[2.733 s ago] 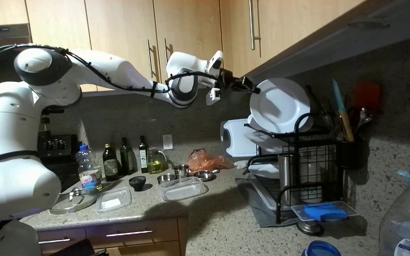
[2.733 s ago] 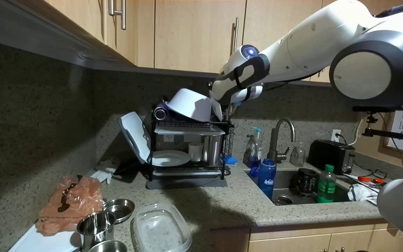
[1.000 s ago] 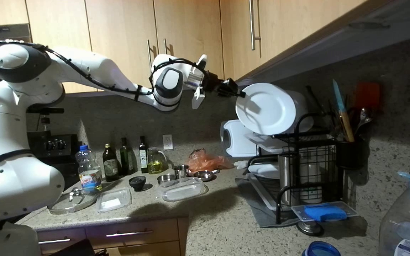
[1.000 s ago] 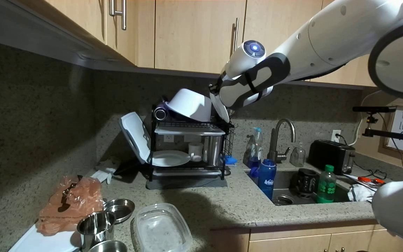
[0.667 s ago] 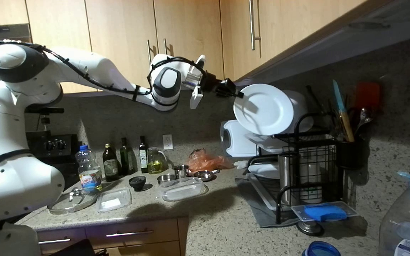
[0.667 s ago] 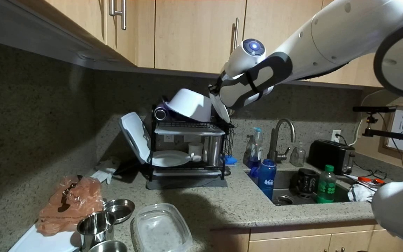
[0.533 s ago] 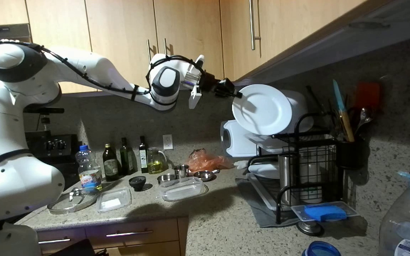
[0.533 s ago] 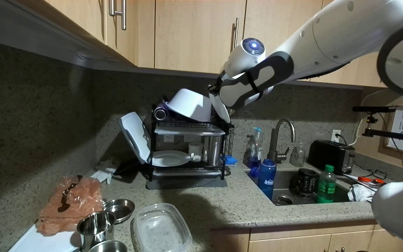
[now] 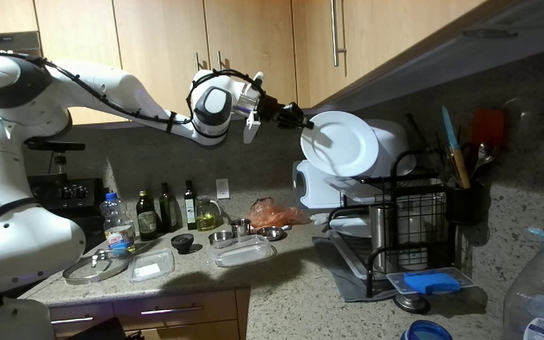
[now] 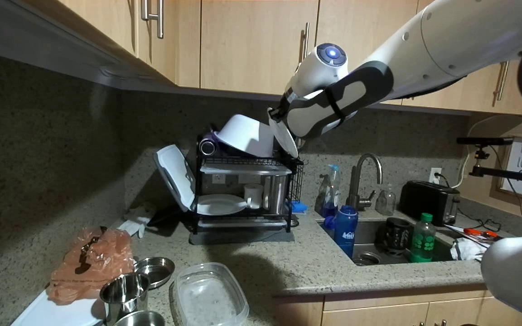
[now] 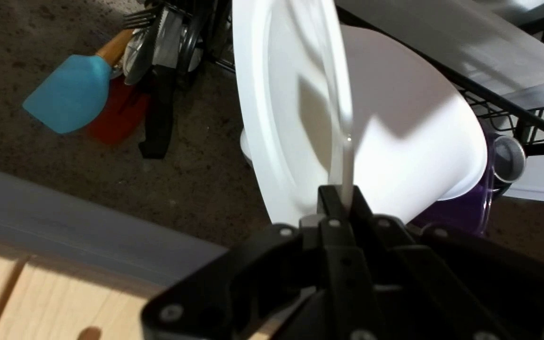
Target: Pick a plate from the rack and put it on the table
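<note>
The white round plate (image 9: 343, 144) is tilted up on edge at the top of the black wire rack (image 9: 418, 190). My gripper (image 9: 310, 124) is shut on its upper rim. In the wrist view the rim (image 11: 347, 165) runs between the two fingertips of the gripper (image 11: 345, 198). The plate also shows nearly edge-on in an exterior view (image 10: 283, 139). Its lower edge is near the rack's top; I cannot tell whether they touch. The speckled countertop (image 9: 291, 293) lies below and in front of the rack.
A deep white bowl (image 10: 247, 136) leans right behind the plate on the rack. Another white plate (image 10: 220, 206) lies on the lower shelf. Utensils (image 9: 456, 156) stand beside the rack. Wall cabinets (image 9: 248, 42) hang above. A plastic tub (image 10: 211, 294) and metal dishes (image 10: 154, 270) stand on the countertop.
The gripper and plate have moved together, leftward in the exterior view that shows the plate's face, away from the bowl. The arm has drawn back, and more of the bowl shows.
</note>
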Robot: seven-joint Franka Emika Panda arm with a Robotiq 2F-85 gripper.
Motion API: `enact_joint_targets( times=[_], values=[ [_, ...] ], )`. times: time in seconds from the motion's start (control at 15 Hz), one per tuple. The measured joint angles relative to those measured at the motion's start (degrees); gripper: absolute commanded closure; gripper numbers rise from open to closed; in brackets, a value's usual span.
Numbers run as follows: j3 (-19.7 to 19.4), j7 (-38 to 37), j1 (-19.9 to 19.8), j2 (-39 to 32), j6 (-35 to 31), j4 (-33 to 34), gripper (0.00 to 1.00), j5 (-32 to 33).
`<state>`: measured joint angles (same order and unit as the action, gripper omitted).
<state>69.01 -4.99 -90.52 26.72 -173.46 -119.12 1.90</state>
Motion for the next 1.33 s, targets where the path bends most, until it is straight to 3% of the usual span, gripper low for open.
enact_joint_targets(
  times=[0.67, 1.33],
  values=[
    [-6.7, -1.3, 8.9, 0.9, 0.0, -5.6, 0.98, 4.1],
    [-7.5, -2.2, 11.3, 2.3, 0.0, -7.8, 0.98, 5.6]
  ],
)
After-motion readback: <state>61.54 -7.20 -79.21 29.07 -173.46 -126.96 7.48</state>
